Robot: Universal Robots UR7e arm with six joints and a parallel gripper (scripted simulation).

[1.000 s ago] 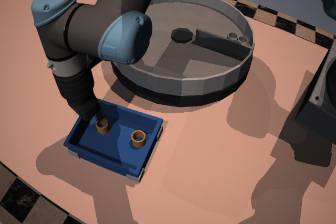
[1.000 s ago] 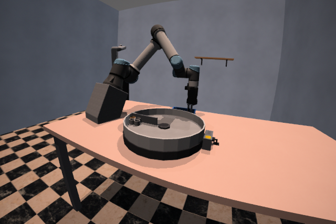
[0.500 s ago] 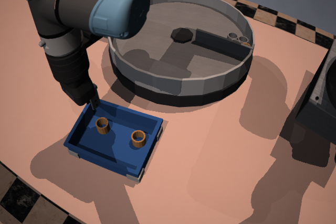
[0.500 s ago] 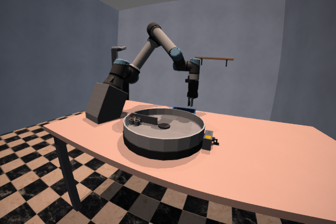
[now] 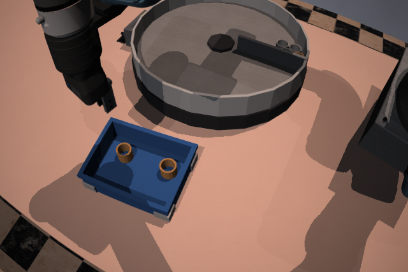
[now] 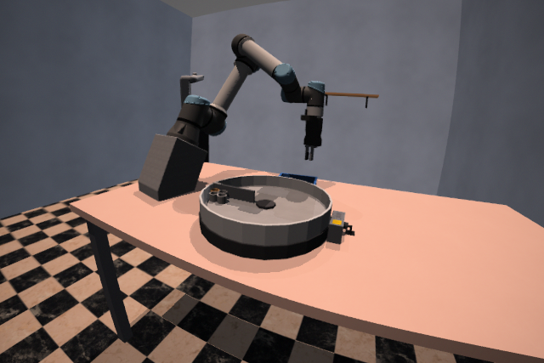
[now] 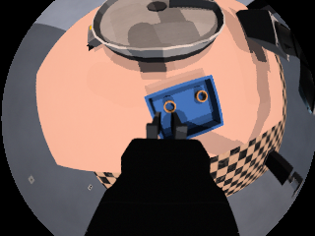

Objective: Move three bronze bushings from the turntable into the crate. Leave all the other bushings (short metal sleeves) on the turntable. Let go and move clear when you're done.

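Note:
My gripper [image 5: 106, 106] [image 6: 308, 158] [image 7: 165, 118] hangs above and beyond the crate's back left corner, fingers parted, with nothing between them. The blue crate [image 5: 148, 136] [image 6: 298, 178] [image 7: 196, 116] holds two upright bronze bushings, one at the left [image 5: 124, 157] [image 7: 169, 112] and one at the right [image 5: 168, 172] [image 7: 202, 101]. The turntable [image 5: 197, 104] [image 6: 263, 234] [image 7: 113, 25] carries a cluster against its rim: a bronze bushing [image 5: 299, 53] [image 6: 214, 190] mostly hidden by the divider in the top view, and grey bushings [image 5: 279, 47] [image 6: 222, 197] beside it.
A dark upright divider [image 5: 269, 55] [image 6: 239, 192] runs from near the dark hub [image 5: 220, 42] [image 6: 265, 204] to the rim, close beside the cluster. The turntable has a raised wall all round. A small grey box [image 6: 336, 229] stands against its outside. The robot's pedestal [image 6: 173, 167] is on the table.

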